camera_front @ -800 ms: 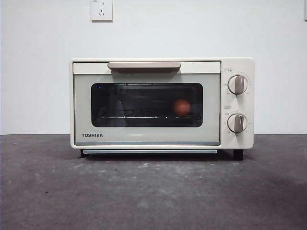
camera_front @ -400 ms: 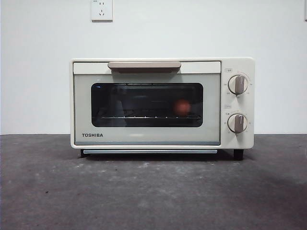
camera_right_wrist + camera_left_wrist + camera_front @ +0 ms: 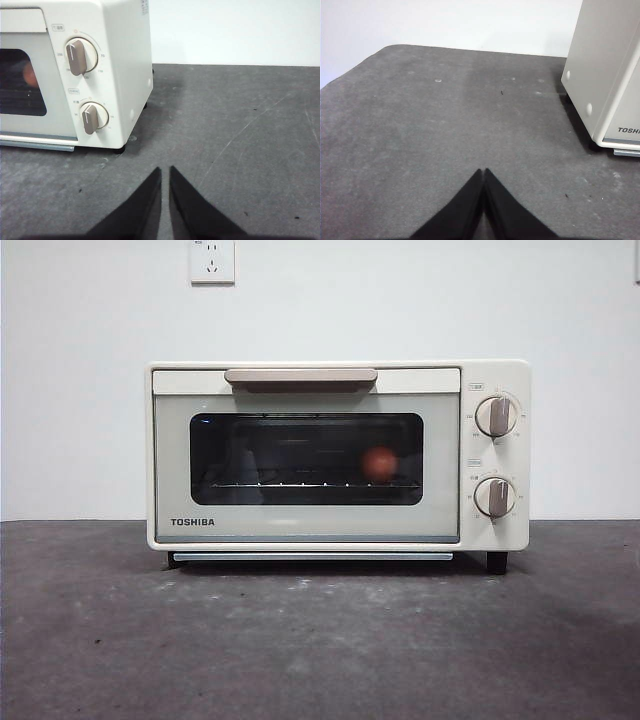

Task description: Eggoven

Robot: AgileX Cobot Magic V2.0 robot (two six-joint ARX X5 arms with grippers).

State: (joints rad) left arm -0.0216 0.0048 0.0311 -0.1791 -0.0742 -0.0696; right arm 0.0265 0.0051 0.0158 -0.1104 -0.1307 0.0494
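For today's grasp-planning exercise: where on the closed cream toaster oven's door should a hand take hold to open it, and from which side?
Grip the tan bar handle along the top edge of the cream toaster oven, coming from the front and slightly above. It runs level and stands proud of the door, so two fingers can likely close over and under it. The door probably swings down.

The oven (image 3: pixel 338 455) door carries the brand name "TOSHIBA" in dark capitals at its lower left corner. In the left wrist view only the first letters, "TOSH", show at the frame edge. Small labels stand above the upper knob (image 3: pixel 497 416) and the lower knob (image 3: pixel 495 497), too small to read. Scale figures ring the upper knob; in the right wrist view they are too blurred to read with certainty.
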